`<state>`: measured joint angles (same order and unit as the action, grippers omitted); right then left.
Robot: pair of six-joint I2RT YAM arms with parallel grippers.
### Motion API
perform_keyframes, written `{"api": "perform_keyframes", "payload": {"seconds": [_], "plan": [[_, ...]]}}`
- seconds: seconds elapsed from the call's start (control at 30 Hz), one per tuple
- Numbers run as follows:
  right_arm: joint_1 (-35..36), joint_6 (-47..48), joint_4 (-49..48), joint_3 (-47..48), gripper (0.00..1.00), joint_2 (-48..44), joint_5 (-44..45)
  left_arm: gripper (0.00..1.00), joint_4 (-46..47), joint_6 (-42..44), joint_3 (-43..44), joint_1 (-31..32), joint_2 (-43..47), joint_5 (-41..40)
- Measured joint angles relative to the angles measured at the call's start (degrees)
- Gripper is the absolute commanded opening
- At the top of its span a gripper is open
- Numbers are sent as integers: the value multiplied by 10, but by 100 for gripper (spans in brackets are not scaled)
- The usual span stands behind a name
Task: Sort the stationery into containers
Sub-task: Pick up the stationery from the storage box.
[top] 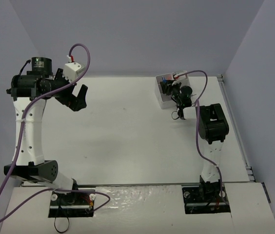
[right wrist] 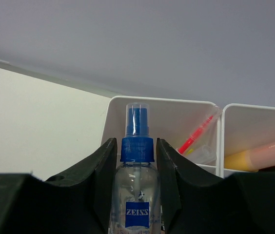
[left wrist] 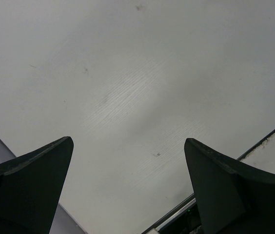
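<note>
The right claw grips a spray bottle upright by its neck, over the white box, likely for lowering in. The left claw gapes empty over the table.

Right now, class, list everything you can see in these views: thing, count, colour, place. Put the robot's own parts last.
table: 1, white, under everything
organiser: 1, white, far right of the table
bottle: 1, clear with blue cap, in the right gripper, over the organiser
pen: 1 seen, pink-red, leaning in one compartment
highlighter: 1, peach and yellow, in the next compartment
left gripper: 1, black, open, over the table
right gripper: 1, black, shut on the bottle
</note>
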<state>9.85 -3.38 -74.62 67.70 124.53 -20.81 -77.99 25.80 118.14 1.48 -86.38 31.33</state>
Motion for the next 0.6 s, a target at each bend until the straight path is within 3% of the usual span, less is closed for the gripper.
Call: {"api": "perform_keyframes", "payload": {"seconds": [0.6], "plan": [[-15,-26,23,-10,0,-19,-51,97,0,-20,-18,-4,-18,-26]]}}
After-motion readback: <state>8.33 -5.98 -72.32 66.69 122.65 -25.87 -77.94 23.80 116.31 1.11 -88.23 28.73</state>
